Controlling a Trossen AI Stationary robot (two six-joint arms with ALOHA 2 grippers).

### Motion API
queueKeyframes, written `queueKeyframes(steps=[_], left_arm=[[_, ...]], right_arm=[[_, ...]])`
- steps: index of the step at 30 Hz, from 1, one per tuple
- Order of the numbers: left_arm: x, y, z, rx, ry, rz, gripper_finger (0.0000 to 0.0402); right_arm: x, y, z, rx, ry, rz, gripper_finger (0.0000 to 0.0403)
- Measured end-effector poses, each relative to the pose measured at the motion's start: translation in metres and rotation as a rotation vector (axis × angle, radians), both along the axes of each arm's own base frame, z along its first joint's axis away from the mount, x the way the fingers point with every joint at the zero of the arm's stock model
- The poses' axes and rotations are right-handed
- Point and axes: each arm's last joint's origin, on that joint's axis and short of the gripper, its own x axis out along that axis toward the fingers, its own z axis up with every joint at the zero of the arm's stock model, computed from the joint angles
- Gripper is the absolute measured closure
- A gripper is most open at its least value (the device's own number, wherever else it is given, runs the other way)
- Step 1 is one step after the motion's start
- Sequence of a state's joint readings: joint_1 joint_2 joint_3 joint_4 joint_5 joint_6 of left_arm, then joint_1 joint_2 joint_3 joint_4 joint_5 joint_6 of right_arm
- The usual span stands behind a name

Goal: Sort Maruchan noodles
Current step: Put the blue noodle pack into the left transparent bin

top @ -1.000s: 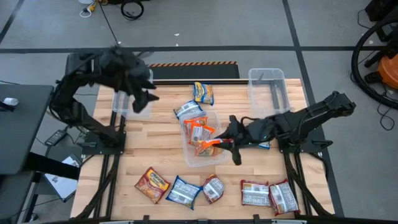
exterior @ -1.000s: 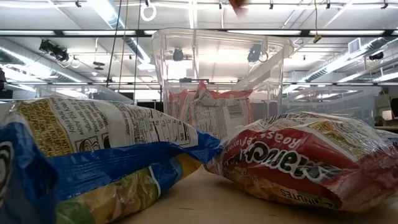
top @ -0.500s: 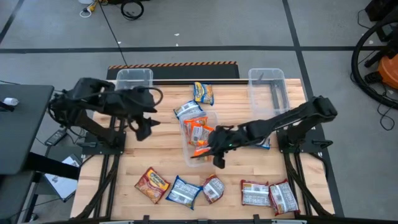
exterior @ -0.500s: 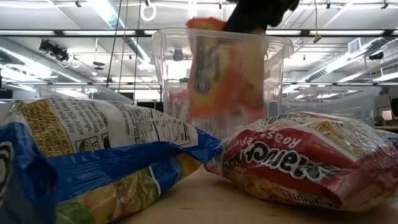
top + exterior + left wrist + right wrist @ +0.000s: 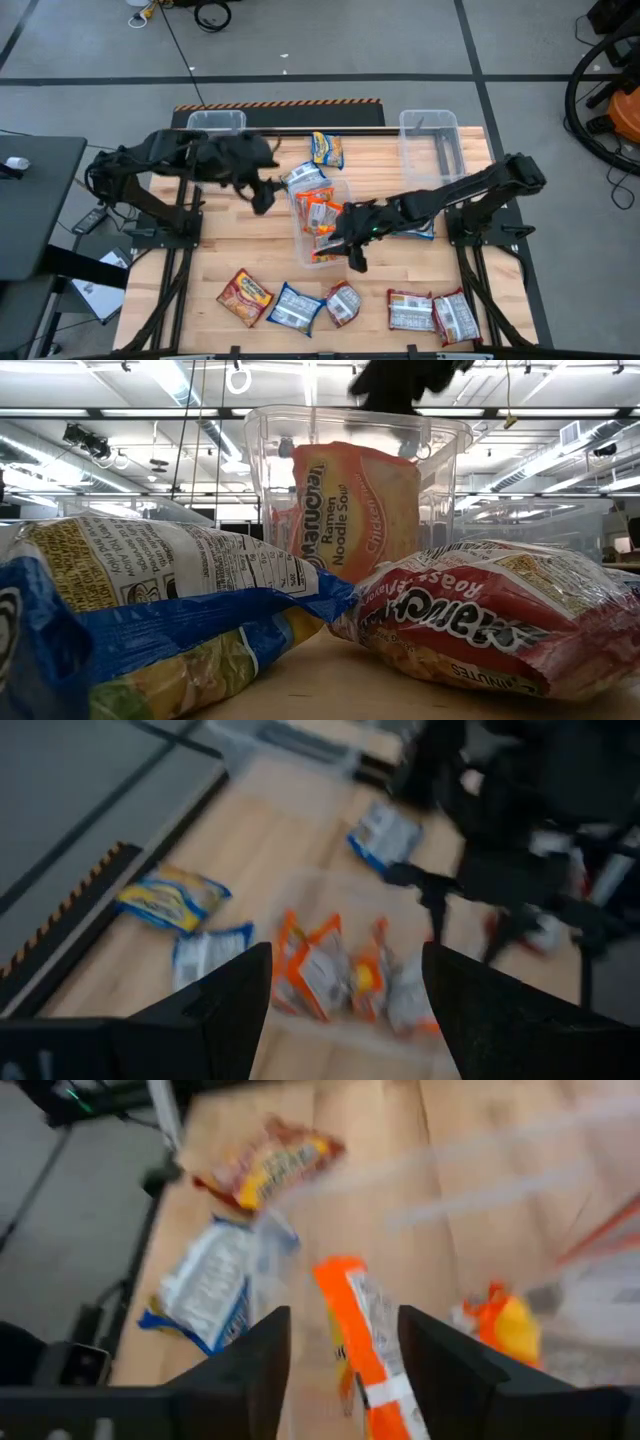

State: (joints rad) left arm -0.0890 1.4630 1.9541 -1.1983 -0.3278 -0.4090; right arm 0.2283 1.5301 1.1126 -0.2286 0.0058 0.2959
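Observation:
The clear middle bin (image 5: 322, 252) holds several orange Maruchan packets (image 5: 318, 212). My right gripper (image 5: 350, 240) hangs open over the bin's near right part. One orange packet (image 5: 355, 510) stands upright inside the bin (image 5: 350, 415), just below that gripper (image 5: 400, 380) and apart from it. In the right wrist view this packet (image 5: 365, 1340) shows between the spread fingers (image 5: 345, 1320). My left gripper (image 5: 262, 198) is open in the air left of the bin, and its wrist view looks between its fingers (image 5: 345, 955) at the orange packets (image 5: 330, 965).
Blue packets lie far of the bin (image 5: 305, 178), (image 5: 327, 150), and one lies under the right arm (image 5: 425, 232). A near row holds dark red (image 5: 245, 296), (image 5: 410, 310) and blue (image 5: 293, 308) packets. Clear bins stand at the far left (image 5: 215, 122) and far right (image 5: 432, 140).
My right gripper carried an orange packet toward the table's left, over the middle bin, lowered it in and let go. The packet now stands in the bin. My left gripper swung from the far left bin toward the right and came down near the middle bin.

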Motion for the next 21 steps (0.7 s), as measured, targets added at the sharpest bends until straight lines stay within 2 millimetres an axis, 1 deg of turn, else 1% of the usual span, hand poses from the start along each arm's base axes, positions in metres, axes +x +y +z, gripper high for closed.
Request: queueKeyframes(steps=[3,6,9,11,14,17,19,21], left_arm=[[0.005,0.022,0.006,0.014,-0.073,0.076,0.0138],[0.01,0.047,0.018,0.031,-0.221,0.173,0.0135],[0.015,0.07,0.027,0.061,-0.331,0.247,0.0134],[0.025,0.082,0.026,0.071,-0.365,0.287,0.0134],[0.045,0.097,0.013,0.07,-0.349,0.326,0.0134],[0.064,0.114,-0.009,0.054,-0.254,0.356,0.0134],[0.075,0.126,-0.024,0.04,-0.2,0.374,0.0134],[0.084,0.14,-0.035,0.038,-0.173,0.392,0.0134]], right_arm=[[-0.014,-0.005,0.022,-0.053,-0.067,-0.001,0.018],[-0.031,-0.012,0.046,-0.111,-0.143,-0.017,0.0157],[-0.052,-0.026,0.07,-0.134,-0.212,-0.046,0.0135],[-0.069,-0.038,0.087,-0.147,-0.268,-0.074,0.0124],[-0.098,-0.054,0.111,-0.204,-0.358,-0.103,0.0113],[-0.124,-0.066,0.126,-0.256,-0.426,-0.131,0.011],[-0.138,-0.073,0.128,-0.261,-0.455,-0.164,0.0111],[-0.151,-0.078,0.123,-0.261,-0.486,-0.186,0.0113]])
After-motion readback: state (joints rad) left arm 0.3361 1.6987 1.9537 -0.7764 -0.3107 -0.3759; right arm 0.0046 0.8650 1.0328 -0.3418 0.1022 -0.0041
